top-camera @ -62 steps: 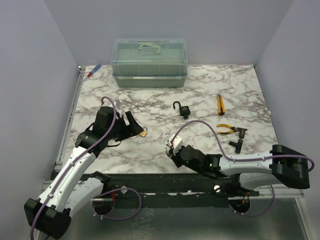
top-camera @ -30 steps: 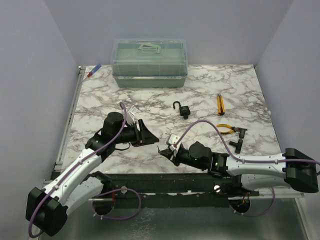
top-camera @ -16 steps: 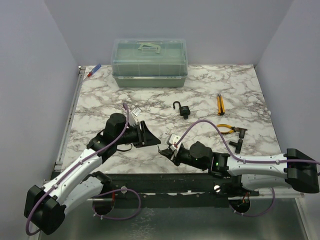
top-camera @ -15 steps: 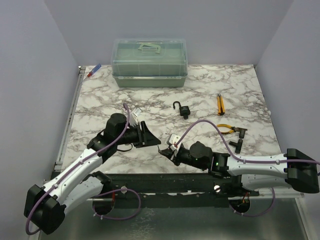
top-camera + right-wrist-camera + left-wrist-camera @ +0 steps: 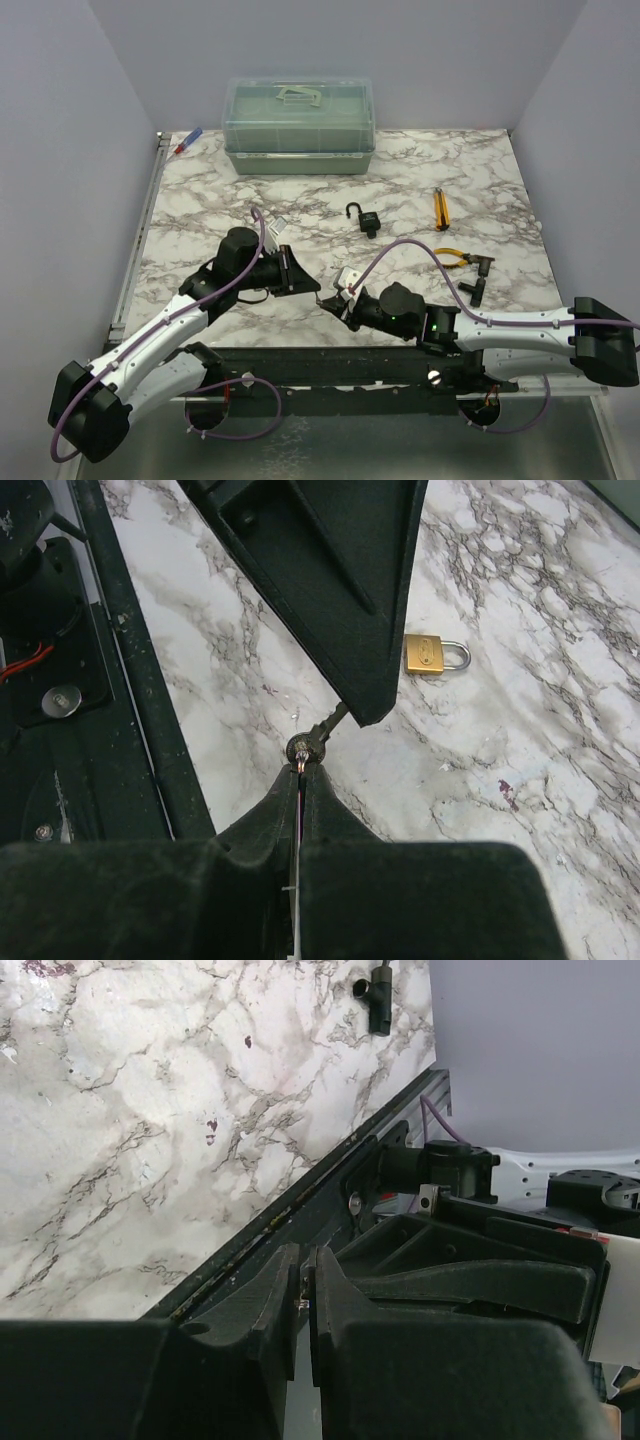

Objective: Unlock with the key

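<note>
From the right wrist cam, the key loses the far end of its shaft behind the left end effector, so no telling if it's actually pinched there. Overhead, the key is way too tiny to pick out, and the brass padlock is buried under the left arm.
</note>
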